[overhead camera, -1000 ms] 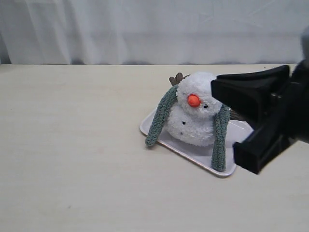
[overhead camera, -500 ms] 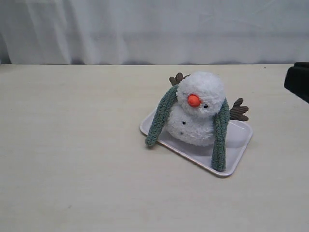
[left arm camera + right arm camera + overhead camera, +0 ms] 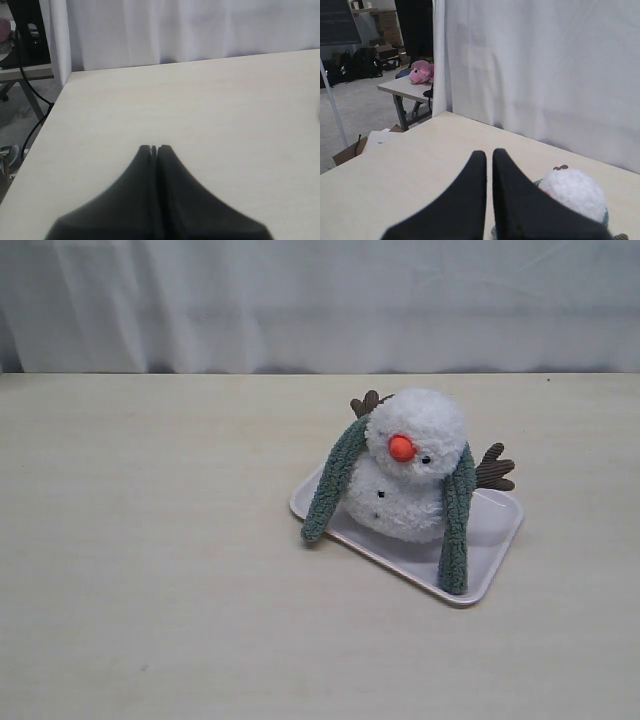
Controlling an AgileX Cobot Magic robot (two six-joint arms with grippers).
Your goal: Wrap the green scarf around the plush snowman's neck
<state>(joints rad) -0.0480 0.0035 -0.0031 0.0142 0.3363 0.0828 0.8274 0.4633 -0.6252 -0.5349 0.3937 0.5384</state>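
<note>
Left gripper: your black fingers were pressed tight together, holding nothing, low over the pale wooden table.
Right gripper: your fingers were closed to a thin slit, empty, raised near the fluffy white plush snowman.
Scarf: the fuzzy dull-green scarf was draped behind the neck, both ends hanging in front.
Edges: one end crossed the white rectangular tray rim onto the table.
Room: broad tabletop lay left of the tray.
</note>
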